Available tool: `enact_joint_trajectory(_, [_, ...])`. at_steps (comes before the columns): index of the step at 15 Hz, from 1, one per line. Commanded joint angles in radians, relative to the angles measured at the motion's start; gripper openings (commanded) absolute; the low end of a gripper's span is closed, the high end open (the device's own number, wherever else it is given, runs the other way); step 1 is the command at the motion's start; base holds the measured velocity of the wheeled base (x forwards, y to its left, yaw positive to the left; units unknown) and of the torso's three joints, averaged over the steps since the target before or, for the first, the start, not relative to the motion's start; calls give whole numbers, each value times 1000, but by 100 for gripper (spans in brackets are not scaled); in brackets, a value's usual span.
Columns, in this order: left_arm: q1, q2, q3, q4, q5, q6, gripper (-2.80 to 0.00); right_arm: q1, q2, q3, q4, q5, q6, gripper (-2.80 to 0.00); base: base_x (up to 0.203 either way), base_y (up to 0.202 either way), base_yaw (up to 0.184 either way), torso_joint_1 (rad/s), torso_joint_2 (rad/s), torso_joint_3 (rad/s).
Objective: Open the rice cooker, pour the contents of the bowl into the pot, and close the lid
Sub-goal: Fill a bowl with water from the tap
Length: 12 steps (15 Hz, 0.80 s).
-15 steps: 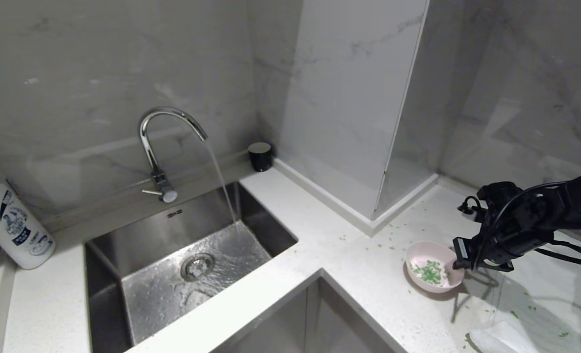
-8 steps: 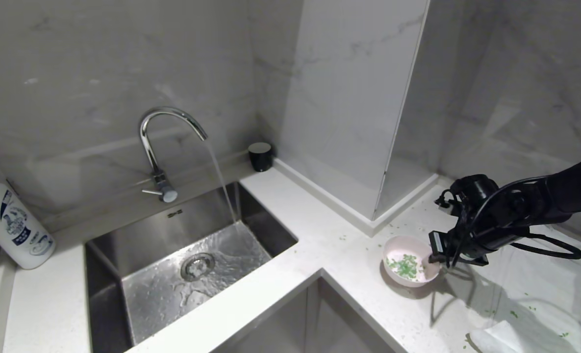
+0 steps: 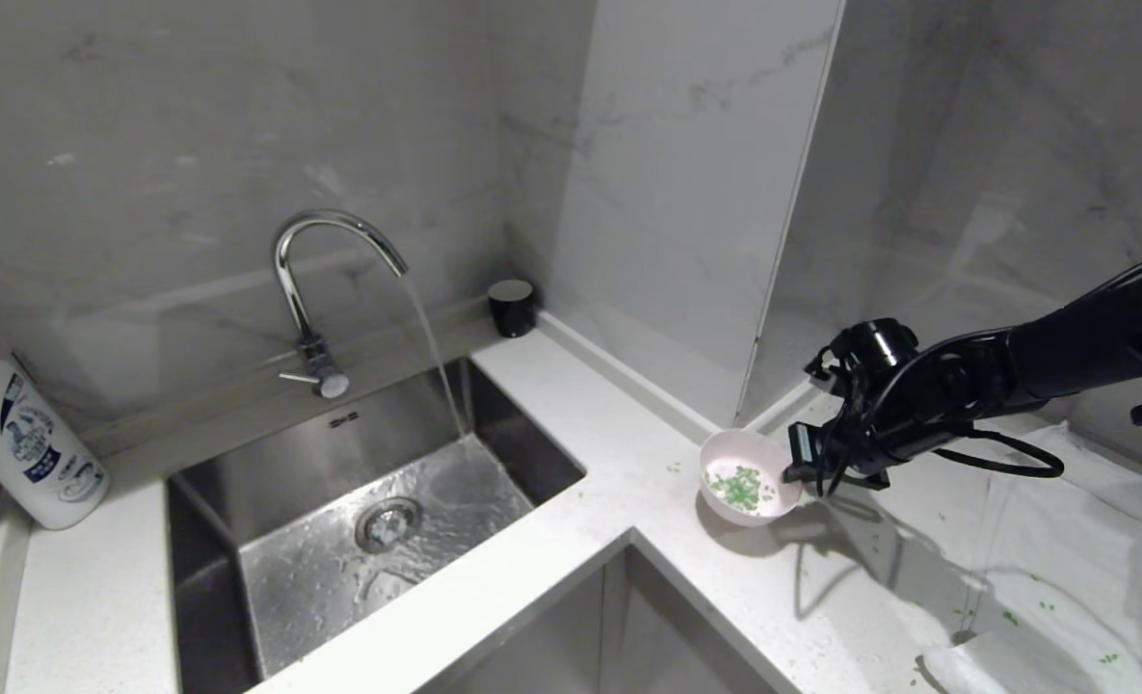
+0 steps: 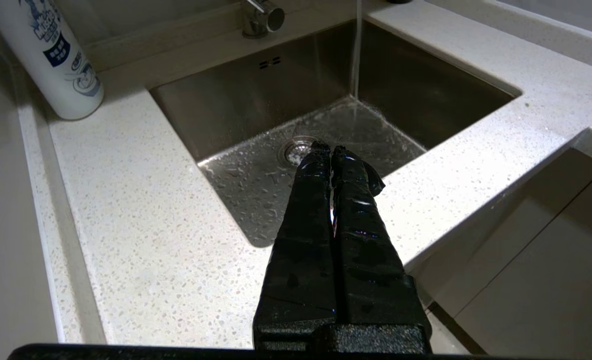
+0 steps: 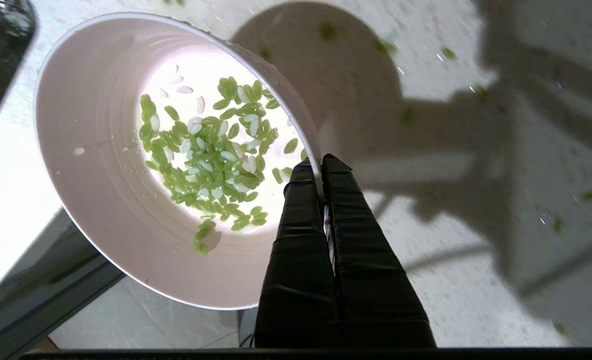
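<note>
The small pale pink bowl [image 3: 728,453] hangs just above the white counter near its inner corner, casting a shadow below. Green bits, the contents of the bowl [image 3: 744,487], lie in its white bottom. My right gripper [image 3: 794,474] is shut on the bowl's right rim. The right wrist view shows one finger inside and one outside the bowl [image 5: 111,200], beside the green contents [image 5: 211,155], with the right gripper [image 5: 319,167] pinching the wall. My left gripper [image 4: 331,149] is shut with nothing in it, parked over the sink's front edge. The rice cooker, pot and lid are out of view.
A steel sink [image 3: 320,453] takes running water from the tap [image 3: 301,289]. A white bottle [image 3: 26,443] stands at the far left, a black cup [image 3: 512,306] in the back corner. A marble column [image 3: 686,193] rises behind the bowl. A white cloth [image 3: 985,665] and loose green bits [image 3: 1014,617] lie at the right.
My right arm has carried the bowl leftward and a little farther back, away from the cloth toward the counter's inner corner. The left gripper has not moved.
</note>
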Motion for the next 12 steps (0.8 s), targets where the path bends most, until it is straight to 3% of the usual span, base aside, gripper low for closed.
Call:
enact_joint_trajectory(1, [1,0,-1,0,0,-5,-280,31,47,-58,10,6,1,-280,0,0,0,0,0,0])
enact_joint_trajectory(6, [1,1,-1,0,2,-9,-280,110,138,-129,15,6,12,-280,0,0,0,0,0,0])
enact_joint_trajectory(12, [1,0,-1,0,3,-9,-280,138,177,-202,15,6,27,-280,0,0,0,0,0,0])
